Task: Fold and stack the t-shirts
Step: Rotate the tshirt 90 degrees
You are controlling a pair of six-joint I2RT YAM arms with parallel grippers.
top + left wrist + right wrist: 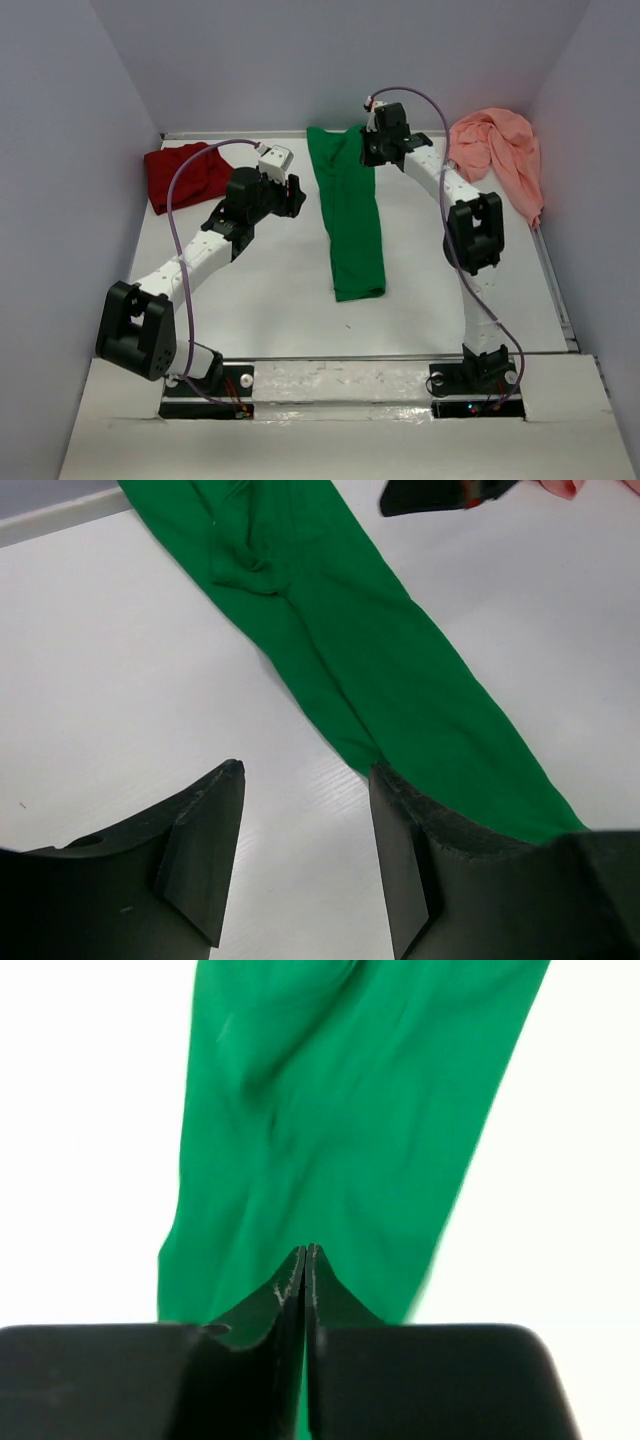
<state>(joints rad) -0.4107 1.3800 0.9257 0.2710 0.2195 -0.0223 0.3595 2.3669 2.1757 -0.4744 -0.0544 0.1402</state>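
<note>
The bright green t-shirt (pixel 350 210) lies as a long narrow strip down the middle of the table, and also shows in the left wrist view (pixel 380 670) and the right wrist view (pixel 340 1110). My right gripper (pixel 372 148) (pixel 306 1252) is shut on the green shirt's far end, by the back wall. My left gripper (pixel 293 196) (pixel 306 770) is open and empty, just left of the strip's edge, over bare table. The dark red t-shirt (pixel 185 175) lies bunched at the back left. The salmon-pink t-shirt (pixel 500 150) lies crumpled at the back right.
The white table (pixel 260 290) is walled on the left, back and right. Its raised front edge (pixel 400 360) runs just ahead of the arm bases. The right gripper's tip also shows at the top of the left wrist view (pixel 440 492).
</note>
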